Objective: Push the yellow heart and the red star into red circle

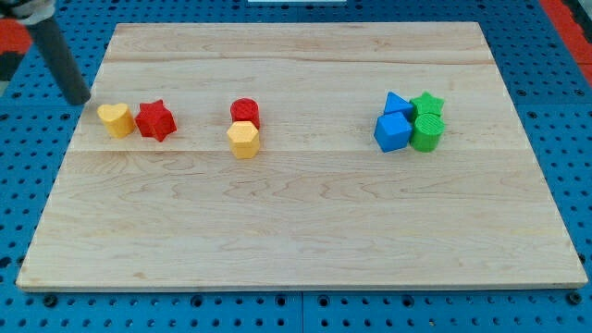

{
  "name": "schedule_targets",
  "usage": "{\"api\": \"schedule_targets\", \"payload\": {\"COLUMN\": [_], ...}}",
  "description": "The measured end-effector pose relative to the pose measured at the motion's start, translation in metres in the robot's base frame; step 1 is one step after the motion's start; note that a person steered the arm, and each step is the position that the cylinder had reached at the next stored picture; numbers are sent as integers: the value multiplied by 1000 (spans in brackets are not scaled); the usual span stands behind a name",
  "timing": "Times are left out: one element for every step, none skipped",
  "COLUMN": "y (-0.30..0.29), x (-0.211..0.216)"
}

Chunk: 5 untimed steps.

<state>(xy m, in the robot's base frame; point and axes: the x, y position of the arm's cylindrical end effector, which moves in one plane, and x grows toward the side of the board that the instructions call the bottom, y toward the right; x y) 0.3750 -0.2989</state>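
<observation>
Pale wooden table (pixel 305 213), made of long planks with fine grain, lying on a blue perforated base (pixel 564 102) with rows of small round holes. Dark, smooth, round rod (pixel 57 54) entering from the view's top left corner, tilted, upper part cut off by the edge. No jaws on this end effector, only a plain rod, so nothing to open, close or clamp. My tip (pixel 81 99) standing at the table's left edge, just beside the yellow heart (pixel 115 119), up and to the view's left of it, contact not possible to tell.

Four blocks packed together on the view's right: blue cube (pixel 391 132), blue triangular block (pixel 396 103) behind it, green cylinder (pixel 428 131) with ribbed side, green star (pixel 427 103) partly hidden behind the cylinder. All well apart from my tip.

Near the middle, red circle (pixel 245 112), a short ribbed cylinder, with yellow hexagon (pixel 242 140) touching it on the view's bottom side and covering its lower part.

On the view's left, red star (pixel 155 120) touching the yellow heart, side by side, heart nearer to my tip, star on the side toward the red circle. Clear gap of bare wood between the star and the red circle. Matte, plastic-looking surfaces on all blocks.
</observation>
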Motion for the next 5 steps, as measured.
{"api": "schedule_targets", "payload": {"y": [32,85,120,93,119], "x": [14,14,23,37,65]}}
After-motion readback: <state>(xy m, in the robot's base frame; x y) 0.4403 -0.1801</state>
